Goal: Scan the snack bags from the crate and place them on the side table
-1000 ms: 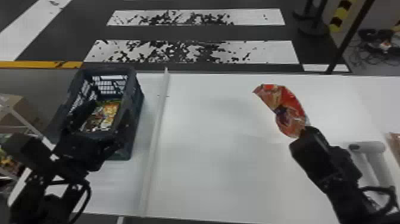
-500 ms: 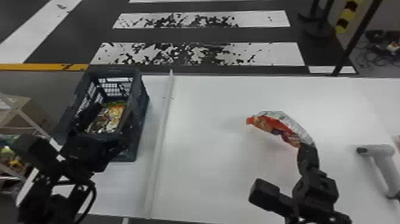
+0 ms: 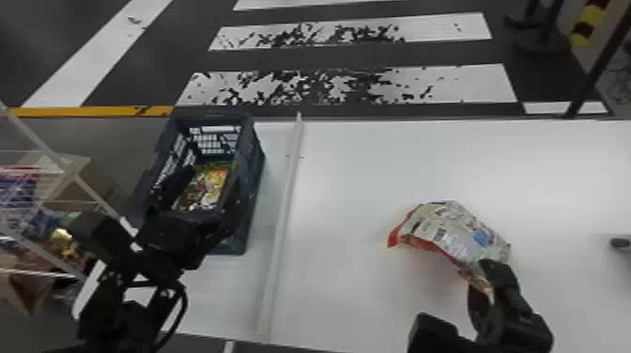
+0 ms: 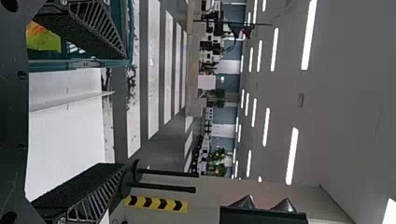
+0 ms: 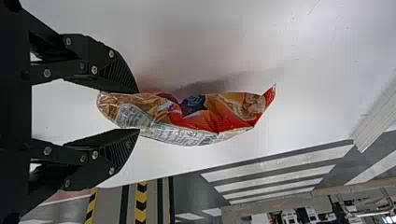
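A red and silver snack bag hangs above the white table, held at one end by my right gripper; its printed silvery side faces up. In the right wrist view the snack bag is pinched between the two fingers of the right gripper, its red end sticking out beyond them. More snack bags lie in the dark crate on the left. My left gripper is parked at the crate, and in the left wrist view the left gripper has its fingers wide apart with nothing between them.
A pale raised strip runs across the white table between crate and bag. At the far left stands a clear-framed rack holding colourful packs. The dark tip of a handheld scanner shows at the right edge.
My right gripper has moved toward the near edge and turned the bag from its red face to its silvery side. The head view has swung left; the left arm keeps its pose at the crate.
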### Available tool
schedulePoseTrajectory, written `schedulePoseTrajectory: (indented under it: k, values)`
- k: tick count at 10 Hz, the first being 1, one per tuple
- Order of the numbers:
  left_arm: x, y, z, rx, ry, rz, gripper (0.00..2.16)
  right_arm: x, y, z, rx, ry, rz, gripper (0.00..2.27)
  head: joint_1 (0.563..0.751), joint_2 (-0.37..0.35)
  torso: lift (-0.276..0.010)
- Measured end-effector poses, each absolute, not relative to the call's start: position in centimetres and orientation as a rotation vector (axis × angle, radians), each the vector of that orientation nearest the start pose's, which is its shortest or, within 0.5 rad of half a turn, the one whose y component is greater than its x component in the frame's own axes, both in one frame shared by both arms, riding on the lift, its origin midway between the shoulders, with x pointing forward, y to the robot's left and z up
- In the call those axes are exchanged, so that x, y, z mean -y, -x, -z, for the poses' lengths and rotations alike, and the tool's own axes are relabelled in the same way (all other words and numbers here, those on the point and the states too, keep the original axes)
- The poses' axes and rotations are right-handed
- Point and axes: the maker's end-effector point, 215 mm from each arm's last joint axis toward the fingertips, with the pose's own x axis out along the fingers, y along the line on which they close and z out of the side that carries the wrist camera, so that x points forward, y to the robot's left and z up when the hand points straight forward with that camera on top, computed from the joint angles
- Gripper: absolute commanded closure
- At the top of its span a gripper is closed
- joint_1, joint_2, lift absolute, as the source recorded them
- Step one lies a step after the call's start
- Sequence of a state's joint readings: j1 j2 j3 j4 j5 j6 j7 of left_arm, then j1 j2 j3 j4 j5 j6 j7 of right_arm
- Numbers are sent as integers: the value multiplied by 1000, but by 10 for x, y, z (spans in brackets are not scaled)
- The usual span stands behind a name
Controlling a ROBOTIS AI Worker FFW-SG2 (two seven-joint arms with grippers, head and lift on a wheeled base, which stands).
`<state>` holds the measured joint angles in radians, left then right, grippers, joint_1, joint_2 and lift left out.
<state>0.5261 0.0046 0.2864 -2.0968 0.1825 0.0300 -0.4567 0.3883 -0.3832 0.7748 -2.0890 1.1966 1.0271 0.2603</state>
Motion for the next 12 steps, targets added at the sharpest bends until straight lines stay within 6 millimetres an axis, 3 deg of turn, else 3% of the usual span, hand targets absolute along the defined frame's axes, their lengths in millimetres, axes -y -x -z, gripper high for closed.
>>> schedulePoseTrajectory:
  k: [3,6,8,9,10,12]
  values:
    - [-285,-425,316,1,38,211,39,117,-322,494,-679,959,-587,63,695,245,-94]
    - [-286,-425,318,-4,40,210,39,95,-330,479,-708,536,-713,181,695,283,-94]
    - [-286,-425,319,-7,40,209,39,96,-349,454,-657,342,-704,839,695,275,-94]
    - [-286,-425,320,-8,41,209,39,100,-359,443,-627,266,-696,1487,695,266,-94]
    - [-286,-425,321,-10,42,209,39,103,-368,431,-592,200,-689,1936,695,261,-94]
    - [-285,-425,321,-16,44,211,39,106,-379,418,-539,144,-684,2213,695,249,-94]
